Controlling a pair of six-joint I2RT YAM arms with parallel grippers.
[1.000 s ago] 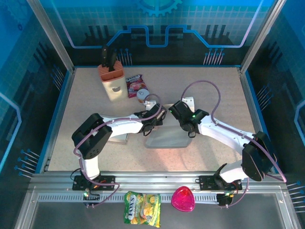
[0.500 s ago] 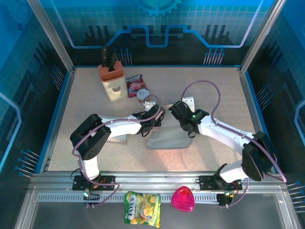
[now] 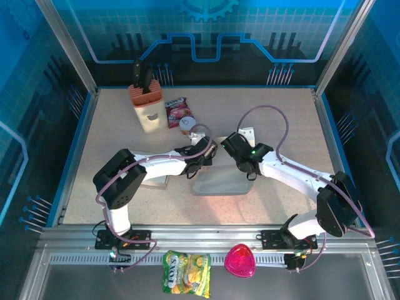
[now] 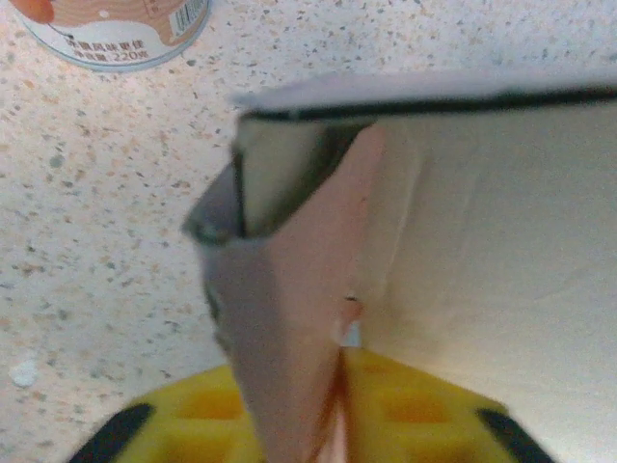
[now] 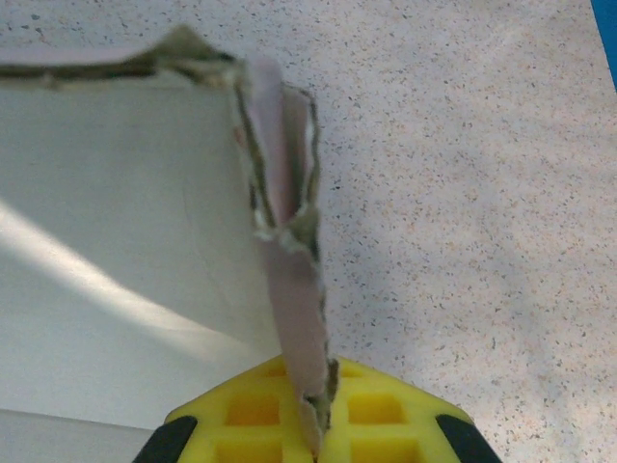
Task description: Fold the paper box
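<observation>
Box flap (image 5: 289,318) between right fingers (image 5: 386,410)

High rear overview of the table (image 3: 112,137); both wrist views close against the paper box (image 4: 482,241)

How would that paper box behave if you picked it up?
Probably light and floppy: the box bends where the right gripper pinches its wall. Its ragged edge suggests it tears easily. Lying flat, it would likely slide, not roll.
</observation>
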